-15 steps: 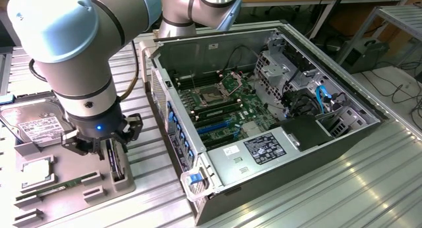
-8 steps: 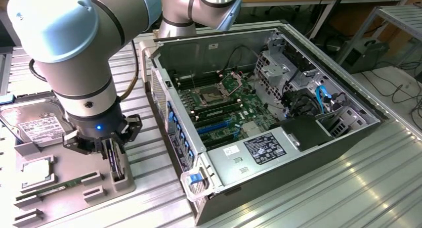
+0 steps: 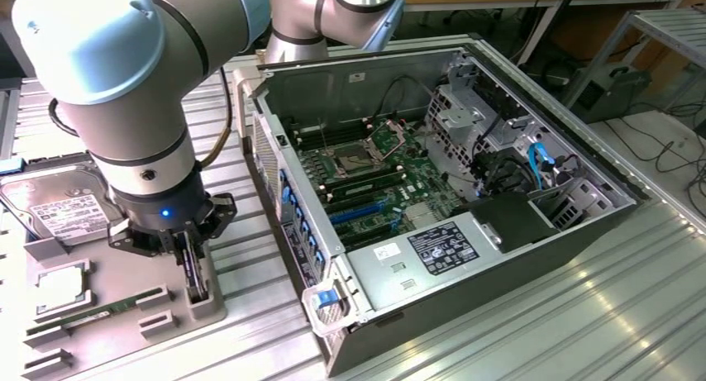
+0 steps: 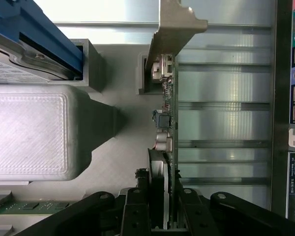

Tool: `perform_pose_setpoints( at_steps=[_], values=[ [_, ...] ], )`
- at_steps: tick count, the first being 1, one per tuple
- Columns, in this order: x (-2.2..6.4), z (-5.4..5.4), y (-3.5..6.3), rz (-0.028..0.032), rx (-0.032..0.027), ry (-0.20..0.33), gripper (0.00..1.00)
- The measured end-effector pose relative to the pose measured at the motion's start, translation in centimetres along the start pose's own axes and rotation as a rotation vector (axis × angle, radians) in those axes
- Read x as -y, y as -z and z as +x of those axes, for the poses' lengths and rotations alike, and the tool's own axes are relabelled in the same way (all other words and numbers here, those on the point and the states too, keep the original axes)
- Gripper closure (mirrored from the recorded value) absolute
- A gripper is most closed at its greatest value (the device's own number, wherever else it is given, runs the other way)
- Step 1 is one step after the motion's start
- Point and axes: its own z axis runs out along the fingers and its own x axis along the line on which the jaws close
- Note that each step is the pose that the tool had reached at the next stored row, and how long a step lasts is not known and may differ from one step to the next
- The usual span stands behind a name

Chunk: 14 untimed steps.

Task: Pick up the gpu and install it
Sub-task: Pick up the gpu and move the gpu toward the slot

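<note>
Here, the upright gpu (image 4: 169, 118) stands in a grey holder (image 4: 141, 73), straddled by the end effector (image 4: 163, 196), which is pinching it.

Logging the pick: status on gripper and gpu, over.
Arm's gripper low at gpu fan end. Card upright on edge in grey holder. Neighbouring hard drive apart from it.

Claw (image 3: 192, 261) at the upright gpu (image 3: 200, 282) in a grey holder (image 3: 217, 307), open computer case (image 3: 331, 82) just beside

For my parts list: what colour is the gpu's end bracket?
Silver-grey metal. The bracket on the gpu shows best in the wrist view.
</note>
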Motion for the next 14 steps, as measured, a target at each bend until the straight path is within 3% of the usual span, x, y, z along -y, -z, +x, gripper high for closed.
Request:
perform_pose_setpoints(
  at_steps=[1,14],
  values=[
    [0.0,0.0,0.0,0.0,0.0,0.0,0.73],
    [0.0,0.0,-0.02,0.0,0.0001,0.0,0.73]
  ],
)
